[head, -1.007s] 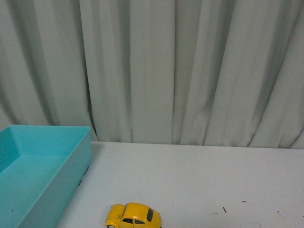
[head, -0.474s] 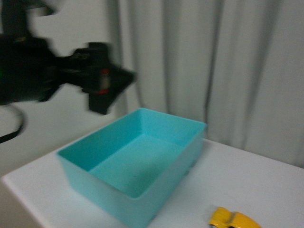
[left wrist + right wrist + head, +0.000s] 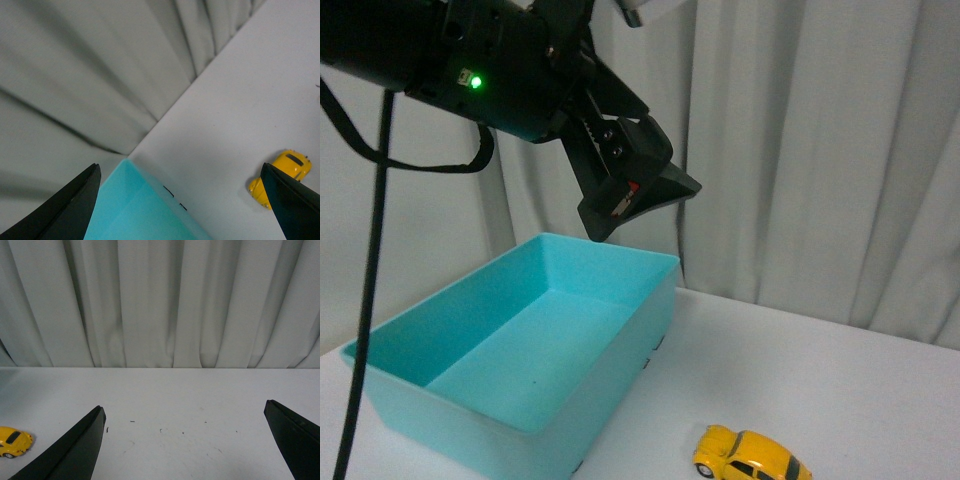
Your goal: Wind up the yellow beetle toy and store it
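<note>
Near the front edge of the white bench (image 3: 840, 380), just right of the open teal bin (image 3: 620, 345) and apart from it, the yellow beetle toy (image 3: 750, 458) sits on its wheels. The left hand (image 3: 645, 205) hangs high over the bin's far corner, fingers spread wide with nothing between them. The right hand (image 3: 183, 406) is likewise spread and empty, low over bare bench with the toy off to one side.

The step in hand looks like the reach. To do it well, the left hand should come down and across to the toy, turning so its fingers close on the two flanks of the body rather than nose and tail. That would leave the wheels free on the bench for the wind-up drag.

The toy's long axis runs roughly across the front view, a little skewed. The lower rounded end toward the bin is probably the bonnet, though I cannot be sure. Any drag should follow that axis.
</note>
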`<state>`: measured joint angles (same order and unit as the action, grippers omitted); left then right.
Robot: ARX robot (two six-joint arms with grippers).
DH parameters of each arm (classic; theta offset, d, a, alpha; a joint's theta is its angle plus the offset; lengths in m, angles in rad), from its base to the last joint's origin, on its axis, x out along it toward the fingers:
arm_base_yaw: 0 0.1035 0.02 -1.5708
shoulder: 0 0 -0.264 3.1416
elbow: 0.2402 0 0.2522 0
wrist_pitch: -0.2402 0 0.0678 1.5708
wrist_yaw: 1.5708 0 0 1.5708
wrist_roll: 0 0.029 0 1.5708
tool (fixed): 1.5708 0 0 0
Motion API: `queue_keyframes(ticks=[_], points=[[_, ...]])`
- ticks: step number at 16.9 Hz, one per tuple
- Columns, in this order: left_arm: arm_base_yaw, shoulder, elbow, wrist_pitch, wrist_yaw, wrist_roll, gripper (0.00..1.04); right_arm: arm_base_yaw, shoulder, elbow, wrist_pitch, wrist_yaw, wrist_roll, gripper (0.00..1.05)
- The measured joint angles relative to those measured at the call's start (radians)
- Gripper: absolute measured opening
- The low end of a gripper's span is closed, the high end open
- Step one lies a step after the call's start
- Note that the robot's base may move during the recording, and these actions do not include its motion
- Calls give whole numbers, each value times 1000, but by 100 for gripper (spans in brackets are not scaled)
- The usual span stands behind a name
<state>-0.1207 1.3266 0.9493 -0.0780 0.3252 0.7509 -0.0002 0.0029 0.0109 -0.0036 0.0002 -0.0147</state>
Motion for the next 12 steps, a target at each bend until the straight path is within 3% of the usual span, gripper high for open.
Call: queue_keyframes(ticks=[3, 5, 7, 12], points=[[-116, 130, 177, -253, -67, 316, 98, 0, 0, 0, 0, 0, 0, 98], [-204, 266, 303, -475, -216, 613, 98, 0, 0, 0, 0, 0, 0, 98], [-270, 375, 370, -613, -354, 800, 98, 0, 0, 0, 0, 0, 0, 98], [-351, 573, 497, -681, -505, 631, 98, 0, 0, 0, 0, 0, 0, 98]])
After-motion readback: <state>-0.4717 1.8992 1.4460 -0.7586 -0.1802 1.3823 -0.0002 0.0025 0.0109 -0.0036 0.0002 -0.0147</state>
